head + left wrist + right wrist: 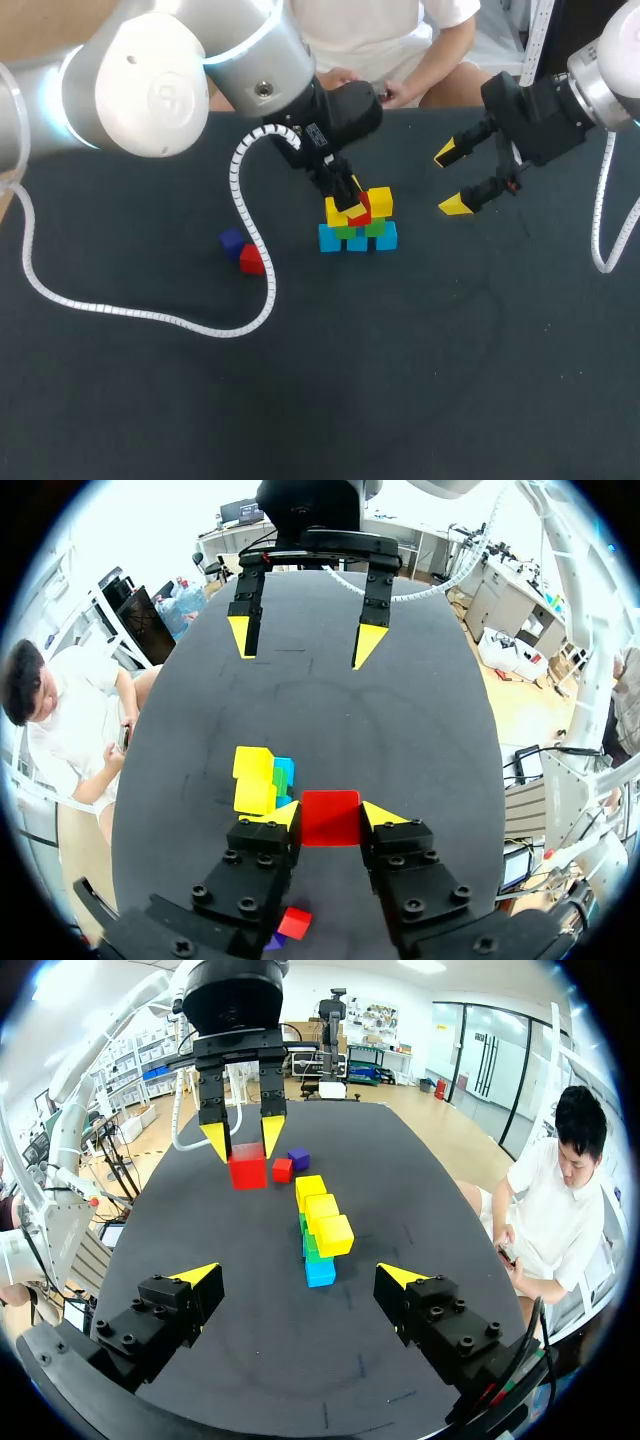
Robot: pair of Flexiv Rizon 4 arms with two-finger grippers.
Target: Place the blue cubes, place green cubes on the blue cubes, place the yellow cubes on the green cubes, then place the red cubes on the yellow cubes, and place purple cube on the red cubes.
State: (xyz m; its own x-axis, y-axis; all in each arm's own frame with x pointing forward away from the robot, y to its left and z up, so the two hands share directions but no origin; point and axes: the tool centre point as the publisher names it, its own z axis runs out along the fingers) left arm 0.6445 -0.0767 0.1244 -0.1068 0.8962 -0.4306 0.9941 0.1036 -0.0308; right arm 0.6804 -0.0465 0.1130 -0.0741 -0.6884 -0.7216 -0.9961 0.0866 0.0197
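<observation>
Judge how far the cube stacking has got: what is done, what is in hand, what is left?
Done: the blue cubes are down, the green cubes sit on them, and the yellow cubes are on top. In hand: the left gripper is shut on a red cube close to them; the right gripper is open. Left: a second red cube and the purple cube lie loose on the table.

Robotics lab, manip. test bench. Shown by: two robot arms w/ white & silver housings, left arm (pixel 150 70) & right arm (pixel 610 50), over a dark matte table (pixel 400 400). White spiral-wrapped cable (pixel 150 318) hangs above the tabletop. Small bright plastic cubes (pixel 357 228) are stacked mid-table. Black two-finger left gripper (pixel 330 818) w/ yellow tips pinches a red plastic cube (pixel 330 808). Bare work surface, machine hardware & sorting blocks = experiment setup.
</observation>
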